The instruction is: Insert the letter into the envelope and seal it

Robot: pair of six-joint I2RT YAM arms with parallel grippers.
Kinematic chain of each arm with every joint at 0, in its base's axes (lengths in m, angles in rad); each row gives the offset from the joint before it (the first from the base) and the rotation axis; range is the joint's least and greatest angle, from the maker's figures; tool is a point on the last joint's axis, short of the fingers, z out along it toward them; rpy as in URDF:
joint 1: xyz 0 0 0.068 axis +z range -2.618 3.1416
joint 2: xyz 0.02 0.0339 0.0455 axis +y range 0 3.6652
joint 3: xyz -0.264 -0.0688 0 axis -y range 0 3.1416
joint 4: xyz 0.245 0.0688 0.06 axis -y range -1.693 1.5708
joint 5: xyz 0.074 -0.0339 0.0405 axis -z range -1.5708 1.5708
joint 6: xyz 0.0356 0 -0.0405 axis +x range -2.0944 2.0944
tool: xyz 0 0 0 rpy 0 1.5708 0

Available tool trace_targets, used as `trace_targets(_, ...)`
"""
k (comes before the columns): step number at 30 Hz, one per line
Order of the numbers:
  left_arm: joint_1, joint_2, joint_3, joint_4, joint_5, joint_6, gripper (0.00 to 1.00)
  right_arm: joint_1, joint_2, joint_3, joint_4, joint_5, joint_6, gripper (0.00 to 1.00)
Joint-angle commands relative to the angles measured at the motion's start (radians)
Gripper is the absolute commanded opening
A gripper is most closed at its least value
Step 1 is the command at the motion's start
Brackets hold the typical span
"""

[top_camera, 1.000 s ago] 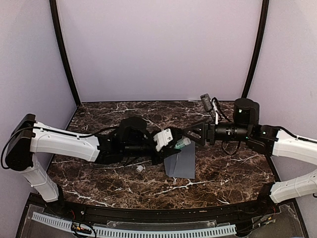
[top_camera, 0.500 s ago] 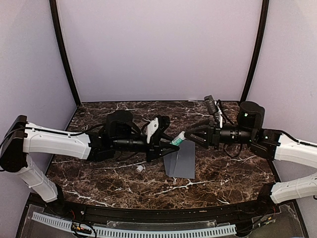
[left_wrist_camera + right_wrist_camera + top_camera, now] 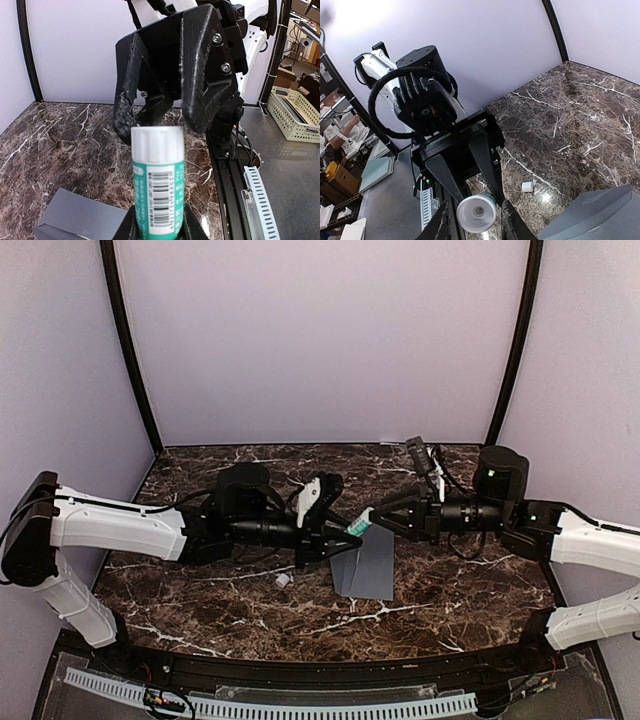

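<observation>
The envelope (image 3: pixel 366 565) is laid flat on the dark marbled bench (image 3: pixel 480 585), at its middle and somewhat toward the near edge, with its slate-grey face up. The left arm (image 3: pixel 120 525) is stretched in from the left and the right arm (image 3: pixel 600 540) from the right, so that the two pincers are brought tip to tip above the bench, just beyond the envelope's far left corner.

The left pincer (image 3: pixel 343 534) is closed on the lower body of a teal glue stick (image 3: pixel 157 200), which is held pointing at the right arm. The right pincer (image 3: pixel 159 127) is set partly open astride the stick's white cap (image 3: pixel 476 213); a fingertip (image 3: pixel 446 220) is seen on either side, and a narrow gap is left between each and the cap.

A small white piece (image 3: pixel 283 580) is seen on the bench, left of the envelope and apart from it.
</observation>
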Motion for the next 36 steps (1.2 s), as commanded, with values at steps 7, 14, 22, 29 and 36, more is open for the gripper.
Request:
trace_targets(7,0.008,0.009,0.038,0.032,0.020,-0.026,0.00,0.013,0.025,0.031,0.037,-0.018,-0.009,0.26)
trace_targets(14,0.010,0.019,0.044,0.030,0.018,-0.026,0.00,0.013,0.032,0.034,0.032,-0.008,-0.010,0.08)
trace_targets(22,0.012,0.032,0.060,0.012,-0.014,-0.008,0.00,0.015,0.060,0.037,0.024,0.020,-0.001,0.01)
trace_targets(29,0.003,0.058,0.090,-0.030,-0.238,0.085,0.00,0.015,0.111,0.088,-0.075,0.257,0.140,0.01)
trace_targets(36,-0.029,0.116,0.112,0.014,-0.458,0.158,0.00,0.015,0.208,0.134,-0.081,0.342,0.246,0.00)
